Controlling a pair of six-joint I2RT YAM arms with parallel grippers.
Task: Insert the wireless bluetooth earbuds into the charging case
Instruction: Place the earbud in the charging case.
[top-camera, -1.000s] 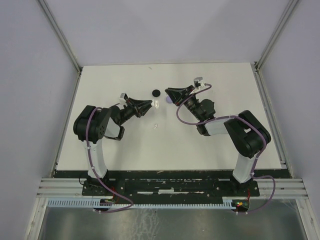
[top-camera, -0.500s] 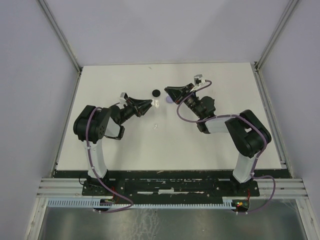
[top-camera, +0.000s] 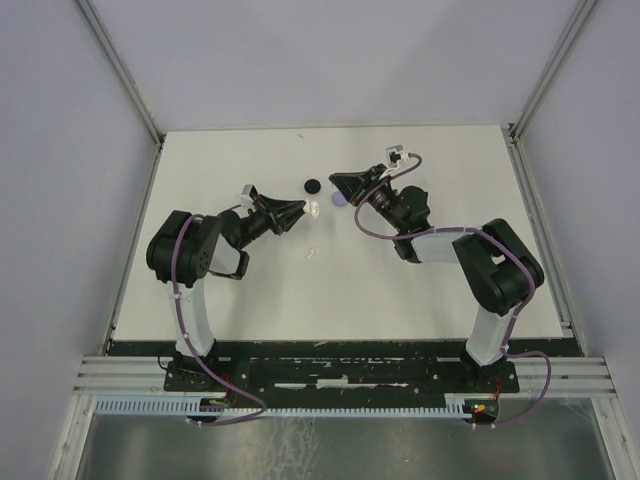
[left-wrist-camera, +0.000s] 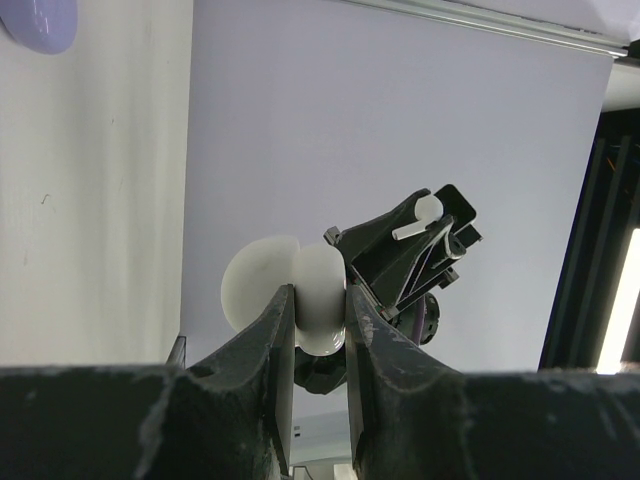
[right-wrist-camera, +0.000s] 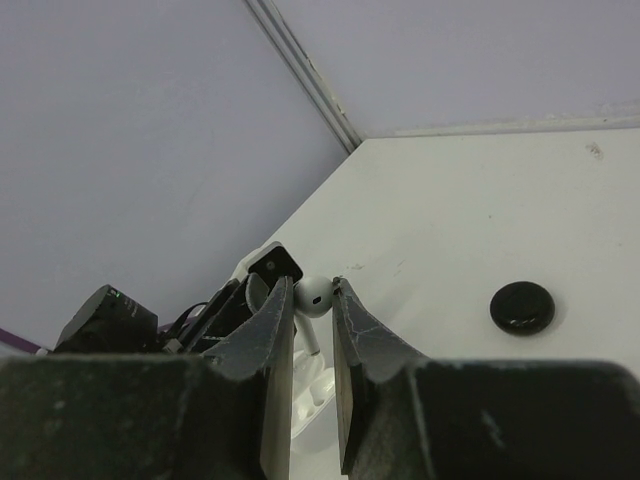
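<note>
**Angling the bud at the case: not in yet**

Top view: vs 1 s ago the right gripper (top-camera: 337, 183) has rolled, its wrist end swinging toward 12 o'clock, while the tip hardly shifted. More of the round lilac disc (top-camera: 341, 200) now shows under it. Reads as re-aiming for insertion.

The left gripper (top-camera: 297, 212) hasn't moved. It holds the white rounded plastic charging case (top-camera: 314, 208), w/ the R tip near at 1 o'clock. A small glossy black disc (top-camera: 313, 185) sits at 12 and a tiny loose white bud (top-camera: 311, 252) at 6. Both arms are folded low, forearms reaching to centre.

Left wrist: jaws pinched tight on the case (left-wrist-camera: 262, 285). The R gripper beyond at 1 o'clock carries the small white stemmed plastic earbud (left-wrist-camera: 425, 212).

Right wrist: jaws narrow, nipping the earbud (right-wrist-camera: 313, 296) by its head, stem toward 6, above the case (right-wrist-camera: 306, 388) and apart from it.
</note>
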